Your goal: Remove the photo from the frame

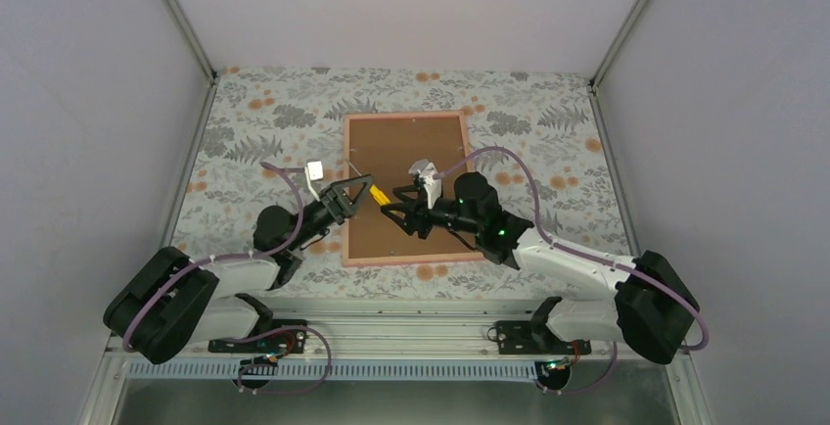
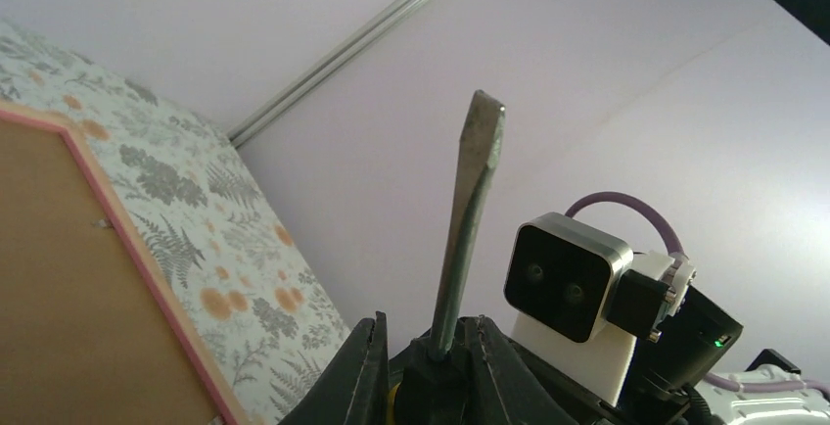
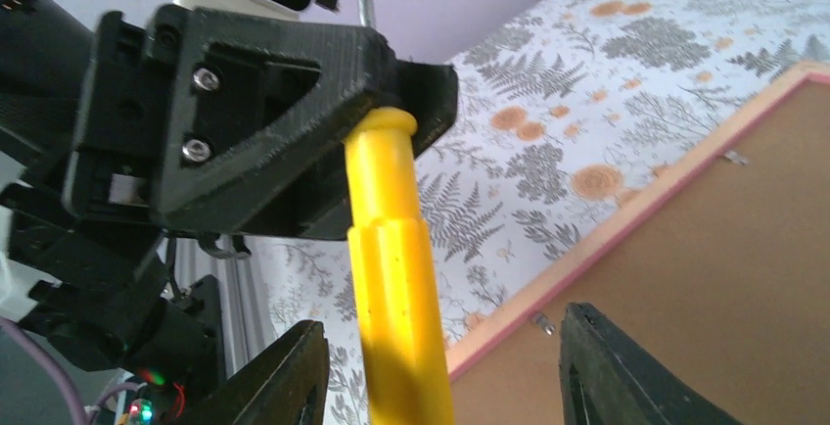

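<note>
Top external: frame (image 1: 403, 115) lies back-up beneath both grippers, brown backing panel (image 1: 401, 156) showing. Its long axis runs away from the bases, crosswise to the line between grippers. Left gripper (image 1: 354, 193) pinches a screwdriver (image 1: 378, 202), yellow handle pointing at right gripper (image 1: 393, 206). Left wrist: fingers (image 2: 367, 376) clamped at the shaft's base, flat blade aimed ahead at the wall; pink frame edge lies beside and below. Right wrist: fingers (image 3: 294, 371) spread, handle between them, closer to one; frame edge beneath.
</note>
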Action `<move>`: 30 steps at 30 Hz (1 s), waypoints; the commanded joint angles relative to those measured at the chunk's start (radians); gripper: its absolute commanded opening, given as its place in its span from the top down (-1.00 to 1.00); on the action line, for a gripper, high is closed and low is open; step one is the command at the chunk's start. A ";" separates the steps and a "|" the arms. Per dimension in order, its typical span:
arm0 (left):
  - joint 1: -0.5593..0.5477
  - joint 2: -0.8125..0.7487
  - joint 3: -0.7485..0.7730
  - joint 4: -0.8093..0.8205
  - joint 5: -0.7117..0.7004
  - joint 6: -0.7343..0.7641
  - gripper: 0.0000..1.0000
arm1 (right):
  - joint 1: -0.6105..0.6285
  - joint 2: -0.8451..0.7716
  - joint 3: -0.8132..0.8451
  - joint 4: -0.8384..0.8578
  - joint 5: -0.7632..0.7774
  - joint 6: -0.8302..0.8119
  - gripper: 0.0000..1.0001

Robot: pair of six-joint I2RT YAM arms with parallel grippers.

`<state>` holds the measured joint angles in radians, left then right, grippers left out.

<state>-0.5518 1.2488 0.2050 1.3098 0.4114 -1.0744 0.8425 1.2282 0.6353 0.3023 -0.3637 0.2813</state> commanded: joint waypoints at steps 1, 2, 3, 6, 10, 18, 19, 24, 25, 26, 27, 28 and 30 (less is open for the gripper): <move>0.001 0.000 -0.014 0.156 -0.005 -0.023 0.95 | -0.002 0.028 -0.015 0.136 -0.085 0.024 0.02; 0.000 0.007 -0.014 0.168 -0.005 -0.029 0.95 | -0.002 0.039 -0.012 0.148 -0.093 0.028 0.04; 0.001 0.011 -0.017 0.181 -0.008 -0.033 0.95 | -0.002 0.049 -0.009 0.157 -0.097 0.033 0.07; -0.003 0.022 -0.028 0.232 -0.016 -0.049 0.95 | -0.002 0.067 -0.007 0.202 -0.119 0.054 0.16; -0.009 0.019 -0.029 0.235 -0.026 -0.052 0.95 | -0.002 0.071 0.001 0.221 -0.109 0.053 0.34; -0.015 0.018 -0.043 0.249 -0.071 -0.067 0.95 | -0.001 0.097 0.024 0.234 -0.128 0.056 0.56; -0.016 0.019 -0.044 0.250 -0.077 -0.070 0.95 | -0.001 0.101 0.024 0.237 -0.130 0.057 0.57; -0.023 0.021 -0.065 0.269 -0.124 -0.100 0.95 | 0.001 0.117 0.025 0.258 -0.138 0.057 0.55; -0.025 0.019 -0.069 0.275 -0.133 -0.104 0.95 | 0.002 0.121 0.024 0.264 -0.135 0.059 0.55; -0.026 0.018 -0.068 0.273 -0.140 -0.108 0.95 | 0.004 0.125 0.023 0.272 -0.130 0.062 0.55; -0.029 0.016 -0.071 0.269 -0.148 -0.110 0.95 | 0.004 0.127 0.020 0.279 -0.125 0.066 0.55; -0.032 0.012 -0.071 0.262 -0.155 -0.112 0.95 | 0.005 0.128 0.016 0.291 -0.122 0.070 0.55; -0.039 0.011 -0.073 0.259 -0.174 -0.119 0.95 | 0.007 0.130 0.012 0.310 -0.117 0.077 0.55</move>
<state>-0.5789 1.2697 0.1402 1.4281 0.2974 -1.1683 0.8429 1.3514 0.6350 0.5316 -0.4854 0.3435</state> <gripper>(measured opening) 0.165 0.224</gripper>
